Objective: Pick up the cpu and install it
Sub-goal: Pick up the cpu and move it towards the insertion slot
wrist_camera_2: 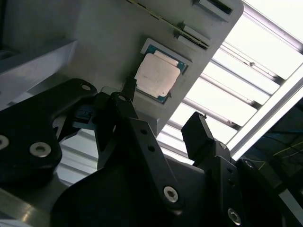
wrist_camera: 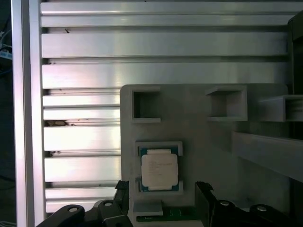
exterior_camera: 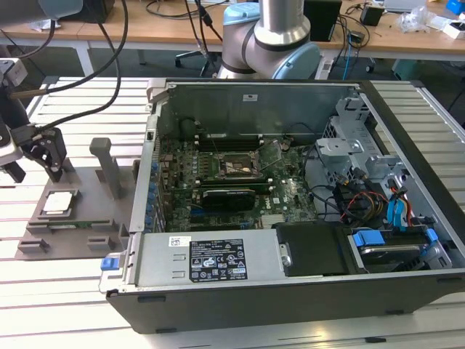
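Note:
The cpu (exterior_camera: 58, 203) is a small square chip with a silvery top and lies flat in a recess of the grey fixture plate (exterior_camera: 87, 185), at the exterior view's left. My gripper (exterior_camera: 35, 169) hangs a little above it, open, with nothing between its black fingers. In both wrist views the cpu (wrist_camera_2: 157, 75) (wrist_camera: 159, 170) sits just beyond the gripper (wrist_camera_2: 163, 116) (wrist_camera: 162, 191), roughly in line with the gap between the two fingertips. The motherboard's dark socket frame (exterior_camera: 236, 166) lies inside the open computer case (exterior_camera: 290, 276).
A grey upright post (exterior_camera: 109, 169) and low blocks stand on the fixture plate beside the cpu. The case wall (exterior_camera: 149, 167) rises right of the plate. A black graphics card (exterior_camera: 229, 196), drive cage (exterior_camera: 349, 145) and cables fill the case. Aluminium slats (wrist_camera: 161, 42) form the table.

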Tool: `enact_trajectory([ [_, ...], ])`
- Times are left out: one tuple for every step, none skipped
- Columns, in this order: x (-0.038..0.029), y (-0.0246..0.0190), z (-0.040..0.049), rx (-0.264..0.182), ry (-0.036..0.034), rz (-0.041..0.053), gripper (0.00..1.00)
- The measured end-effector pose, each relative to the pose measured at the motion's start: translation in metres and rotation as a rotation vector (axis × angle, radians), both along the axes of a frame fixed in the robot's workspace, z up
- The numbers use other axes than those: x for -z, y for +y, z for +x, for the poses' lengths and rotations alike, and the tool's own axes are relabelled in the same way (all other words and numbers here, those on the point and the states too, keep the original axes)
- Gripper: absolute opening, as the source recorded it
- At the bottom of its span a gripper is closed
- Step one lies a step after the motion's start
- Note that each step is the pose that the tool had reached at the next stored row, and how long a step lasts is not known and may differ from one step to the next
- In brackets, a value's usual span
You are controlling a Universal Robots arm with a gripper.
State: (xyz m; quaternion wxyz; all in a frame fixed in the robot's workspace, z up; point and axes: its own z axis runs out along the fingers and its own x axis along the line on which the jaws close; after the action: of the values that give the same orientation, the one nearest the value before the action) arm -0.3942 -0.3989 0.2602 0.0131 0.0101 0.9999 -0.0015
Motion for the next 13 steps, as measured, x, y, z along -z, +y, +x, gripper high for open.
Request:
enact_trajectory([
  [0.0012, 0.0000, 0.0000, 0.000, 0.0000, 0.0000, 0.66],
  [0.0023, 0.0000, 0.0000, 0.000, -0.0001, 0.0000, 0.66],
  [0.0045, 0.0000, 0.0000, 0.000, 0.0000, -0.0003, 0.66],
  [0.0068, 0.0000, 0.0000, 0.000, 0.0000, -0.0008, 0.66],
  [0.0081, 0.0000, 0.0000, 0.000, -0.0001, -0.0013, 0.66],
  [0.0093, 0.0000, 0.0002, -0.001, 0.0000, -0.0022, 0.66],
  [0.0110, 0.0001, 0.0007, -0.002, 0.0000, -0.0038, 0.66],
  [0.0126, 0.0001, 0.0013, -0.002, -0.0001, -0.0048, 0.66],
  [0.0139, 0.0000, 0.0018, -0.003, 0.0000, -0.0057, 0.66],
  [0.0162, 0.0001, 0.0025, -0.005, 0.0000, -0.0071, 0.66],
  [0.0188, 0.0000, 0.0033, -0.007, 0.0000, -0.0085, 0.66],
  [0.0201, 0.0000, 0.0038, -0.009, 0.0000, -0.0092, 0.66],
  [0.0220, 0.0000, 0.0043, -0.010, -0.0001, -0.0099, 0.66],
])
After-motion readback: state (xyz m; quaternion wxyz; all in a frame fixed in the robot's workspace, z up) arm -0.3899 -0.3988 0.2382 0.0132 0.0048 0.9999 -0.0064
